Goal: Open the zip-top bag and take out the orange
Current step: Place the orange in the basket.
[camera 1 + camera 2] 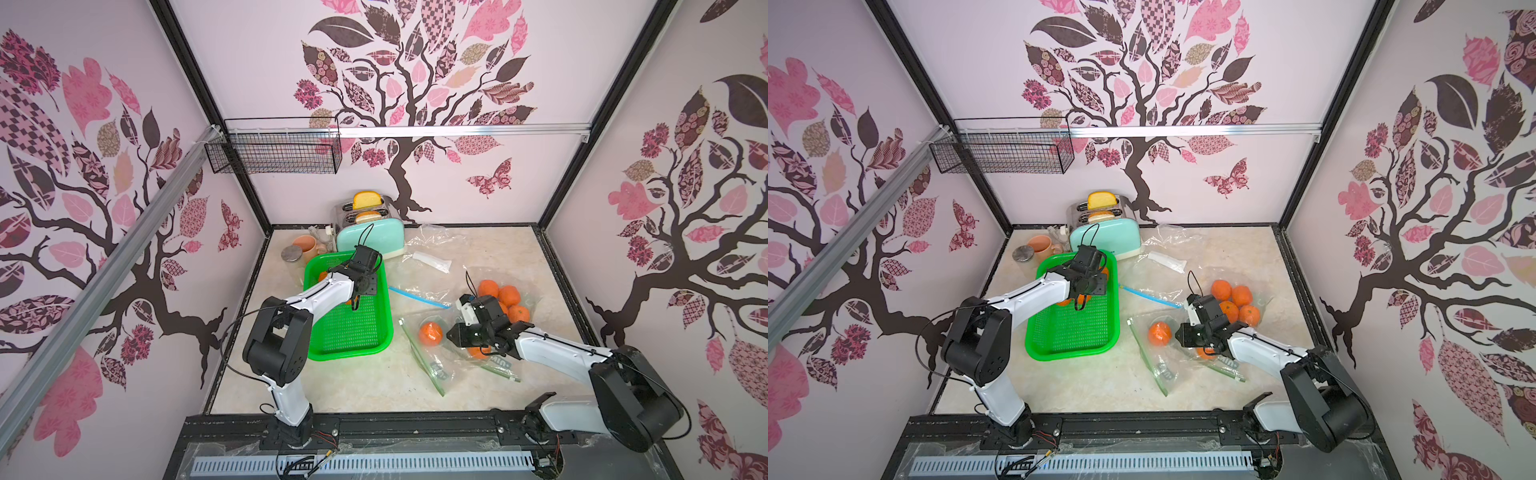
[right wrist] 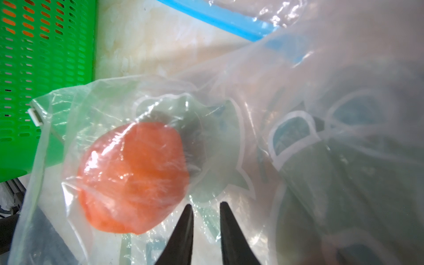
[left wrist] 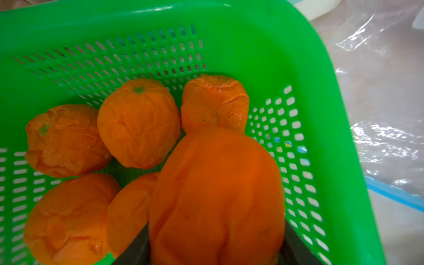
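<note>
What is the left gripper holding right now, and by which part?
An orange, gripped across its two opposite sides between the fingers of the left gripper, over the green basket.

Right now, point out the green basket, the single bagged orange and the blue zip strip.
green basket (image 1: 357,328), in a top view, bare mesh floor
single bagged orange (image 2: 133,176), right wrist view, middle of the fruit
blue zip strip (image 1: 417,298), in a top view, midway along it

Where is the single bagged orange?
In both top views, the orange lies inside a clear bag, between the green tray and the right gripper.
</note>
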Motion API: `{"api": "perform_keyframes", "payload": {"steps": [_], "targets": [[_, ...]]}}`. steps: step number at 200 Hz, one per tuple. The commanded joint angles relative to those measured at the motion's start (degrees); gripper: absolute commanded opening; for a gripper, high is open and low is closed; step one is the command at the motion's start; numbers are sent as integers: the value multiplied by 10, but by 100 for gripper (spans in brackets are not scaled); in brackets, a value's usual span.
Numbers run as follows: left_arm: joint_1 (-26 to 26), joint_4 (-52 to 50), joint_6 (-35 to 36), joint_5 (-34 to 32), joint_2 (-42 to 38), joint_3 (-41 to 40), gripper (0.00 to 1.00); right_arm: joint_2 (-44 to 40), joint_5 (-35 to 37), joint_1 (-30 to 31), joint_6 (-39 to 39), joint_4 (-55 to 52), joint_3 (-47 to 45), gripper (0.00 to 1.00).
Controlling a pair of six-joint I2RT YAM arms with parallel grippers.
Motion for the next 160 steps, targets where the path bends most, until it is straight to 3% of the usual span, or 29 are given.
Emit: {"api": "perform_keyframes", "payload": {"steps": [1,87,160], "targets": [[-1,-15,15,1,10,17,66,10,6,-4,-3,-31,-7,25],[-1,-21,20,7,10,28,77,19,5,-3,-5,-33,-5,26],[-1,-16,17,16,-16,21,79,19,6,-4,-5,-33,-5,27]]}}
